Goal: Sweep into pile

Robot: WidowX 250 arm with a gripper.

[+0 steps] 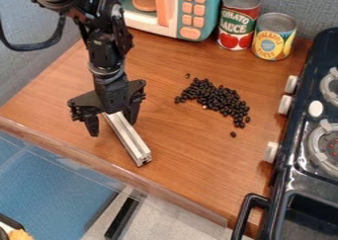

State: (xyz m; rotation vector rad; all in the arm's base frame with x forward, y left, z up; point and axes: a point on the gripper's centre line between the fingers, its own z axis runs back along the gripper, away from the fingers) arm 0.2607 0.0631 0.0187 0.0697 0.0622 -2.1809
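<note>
Gripper: point(113, 121) fingers point(91, 127) spread wide, astride the bar's 11 o'clock end; no firm hold seen, so closing off-centre could skew or tip it.
Bar: point(130, 139) flat on the counter point(178, 160), pointing to 5 o'clock; held by one end, it may twist when beans resist.
Beans: point(214, 101) loose heap between 2 and 3 o'clock of the gripper, strung from 10 to 4; a fast push would scatter them, a raised bar would ride over.
Strays: singles at the heap's 11 and 5 o'clock; a short stroke misses them.
Stove: point(316, 135) at the heap's 3 to 4 o'clock; overshooting jams beans against it.
</note>
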